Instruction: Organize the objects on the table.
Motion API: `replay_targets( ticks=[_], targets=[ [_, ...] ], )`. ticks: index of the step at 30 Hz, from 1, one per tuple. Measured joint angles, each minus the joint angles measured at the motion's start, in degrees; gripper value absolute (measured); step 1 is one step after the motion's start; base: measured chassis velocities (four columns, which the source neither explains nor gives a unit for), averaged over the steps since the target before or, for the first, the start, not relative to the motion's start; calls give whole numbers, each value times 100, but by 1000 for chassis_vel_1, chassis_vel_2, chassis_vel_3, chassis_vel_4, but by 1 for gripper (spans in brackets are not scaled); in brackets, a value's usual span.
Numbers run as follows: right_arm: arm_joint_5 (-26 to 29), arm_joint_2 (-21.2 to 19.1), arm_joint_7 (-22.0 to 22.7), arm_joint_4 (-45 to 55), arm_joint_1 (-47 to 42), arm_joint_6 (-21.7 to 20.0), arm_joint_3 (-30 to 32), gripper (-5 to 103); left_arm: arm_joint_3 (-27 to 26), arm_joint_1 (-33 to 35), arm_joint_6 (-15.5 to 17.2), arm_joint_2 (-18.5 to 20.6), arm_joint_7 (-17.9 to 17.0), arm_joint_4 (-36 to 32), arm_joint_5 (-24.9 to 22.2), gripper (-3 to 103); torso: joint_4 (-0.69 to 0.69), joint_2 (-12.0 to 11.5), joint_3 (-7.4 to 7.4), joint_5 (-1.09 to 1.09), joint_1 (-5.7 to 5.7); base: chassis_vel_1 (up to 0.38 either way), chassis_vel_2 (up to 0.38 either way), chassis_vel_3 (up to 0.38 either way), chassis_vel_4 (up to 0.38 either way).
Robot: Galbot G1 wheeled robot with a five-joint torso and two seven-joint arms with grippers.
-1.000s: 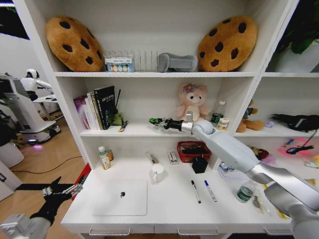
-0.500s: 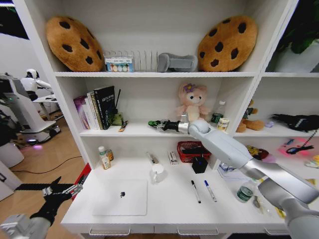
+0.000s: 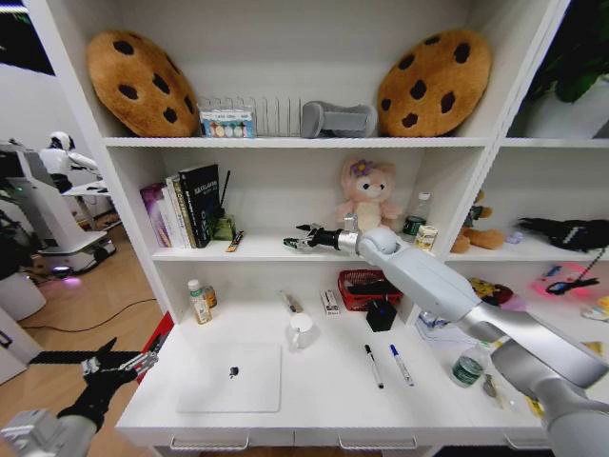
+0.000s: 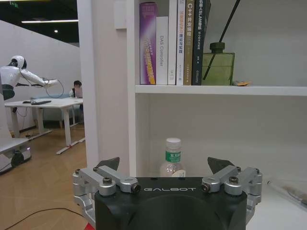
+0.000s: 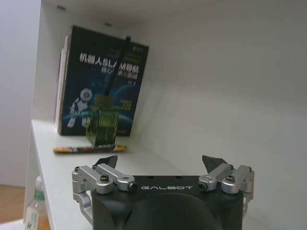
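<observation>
On the white table lie a slim silver-white laptop at the front left and two marker pens side by side to its right. A small clear green-labelled bottle stands at the back left. My right gripper is stretched over the middle shelf above the table, open, with nothing between its fingers. It points toward the books and a green glass diffuser. My left gripper hangs open off the table's left front corner, facing the bottle.
The middle shelf carries books, a flat pen and a plush toy. A white mug, a red basket and a black cup stand at the back of the table. Cookie cushions sit on the top shelf.
My right gripper has opened its fingers over the shelf. The green thing seen at its fingertips earlier no longer shows there. The left arm has not moved.
</observation>
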Motion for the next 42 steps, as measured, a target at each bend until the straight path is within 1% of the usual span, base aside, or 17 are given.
replay_targets(
  ticks=[2,9,11,14,15,19,20,22,24,26,30,34,35,36,37,39,42],
  targets=[
    [70,-58,123,147,-23,6,96,99,0,0,0,0,0,0,0,100,0,0,0,0,0,0,0,0,0],
    [338,-450,557,1026,-398,-123,645,100,0,0,0,0,0,0,0,100,-2,0,0,0,0,0,0,0,0],
    [409,-572,822,1396,-632,-199,854,100,1,0,0,0,0,0,0,100,-2,0,0,0,0,0,0,0,0],
    [541,-918,1546,2487,-1466,-426,1634,100,0,0,0,1,0,0,0,100,0,1,-1,0,0,0,0,0,0],
    [541,-918,1546,2487,-1466,-426,1634,100,0,0,0,1,0,0,0,100,0,1,-1,0,0,0,0,0,0],
    [586,-1361,1976,3369,-2731,-431,2678,100,0,0,0,0,0,0,0,100,-1,1,-1,0,-1,0,0,0,0],
    [586,-1361,1976,3369,-2731,-431,2678,100,0,0,0,0,0,0,0,100,-1,1,-1,0,-1,0,0,0,0],
    [311,-1720,2202,3941,-3990,-158,3759,100,0,0,0,1,0,-1,0,100,-1,0,-1,1,0,0,0,0,0],
    [244,-1797,2277,4131,-4423,-67,4070,100,0,0,0,-1,0,-1,0,100,-3,1,-1,-3,-1,0,0,0,0],
    [91,-1883,2562,4701,-5736,154,4943,100,0,0,0,0,0,-1,0,100,-5,1,-1,3,-1,0,0,0,0],
    [-219,-1575,2734,5204,-6966,333,5784,100,0,0,0,0,0,-1,0,100,1,1,-1,0,-1,0,0,0,0],
    [-425,-1221,2817,5467,-7763,392,6228,95,0,0,0,0,0,-1,0,100,1,1,-1,-1,-1,0,0,0,0],
    [-644,-1028,2738,5521,-8117,537,6436,92,0,0,1,0,0,-1,0,100,1,1,-1,-1,-1,0,0,0,0],
    [-1078,-754,2374,5528,-8587,899,6751,92,0,0,0,0,0,-1,0,100,0,1,-1,2,-1,0,0,0,0],
    [-1078,-754,2374,5528,-8587,899,6751,92,0,0,0,0,0,-1,0,100,0,1,-1,2,-1,0,0,0,0],
    [-1706,-317,1937,5553,-9344,1376,7223,95,0,0,0,0,0,-1,0,100,-1,1,-1,-2,-1,0,0,0,0],
    [-2060,185,1813,5616,-10106,1660,7459,100,0,0,0,1,1,-1,0,100,-4,1,-1,-1,-2,0,0,0,0]
  ],
)
